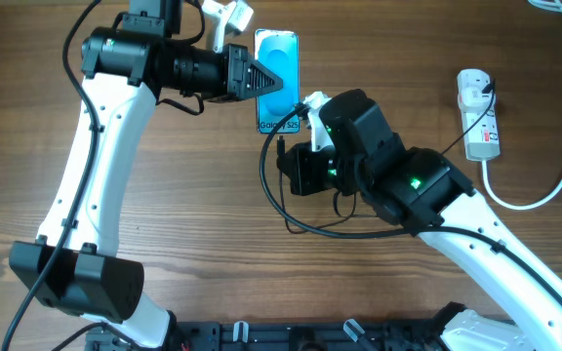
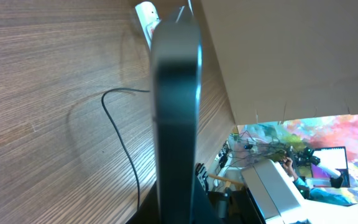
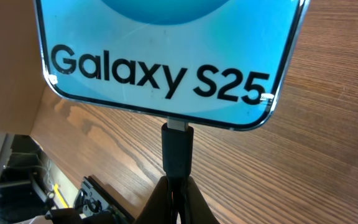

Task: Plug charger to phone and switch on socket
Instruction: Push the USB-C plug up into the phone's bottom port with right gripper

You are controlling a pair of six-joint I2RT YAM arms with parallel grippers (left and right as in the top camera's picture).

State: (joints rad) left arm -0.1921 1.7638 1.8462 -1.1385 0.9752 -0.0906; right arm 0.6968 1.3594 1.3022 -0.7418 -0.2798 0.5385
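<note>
In the overhead view the phone [image 1: 279, 49] is held up at 12 o'clock above the counter [image 1: 193, 195], its cyan screen facing up and glowing. The left tool [image 1: 266, 78] is reaching in from the phone's 9 o'clock side and is clamping the phone across its thickness. In the left wrist view the phone [image 2: 176, 93] is showing edge-on, running straight down into that grip. The phone is hanging well above the wood.

The right tool [image 3: 176, 190] is coming in from the phone's 6 o'clock end, its fingers pinching together on the charger [image 3: 177, 146]. The connector is standing in the middle of the phone's lower edge, just under the "Galaxy S25" lettering. The thin black cable is looping away toward 6 o'clock under the right arm.

The socket [image 1: 480, 117] is lying well apart at the phone's 3 o'clock, with its thick white cord [image 1: 544, 195] curling toward 5 o'clock. Its switch is showing too small to read.
</note>
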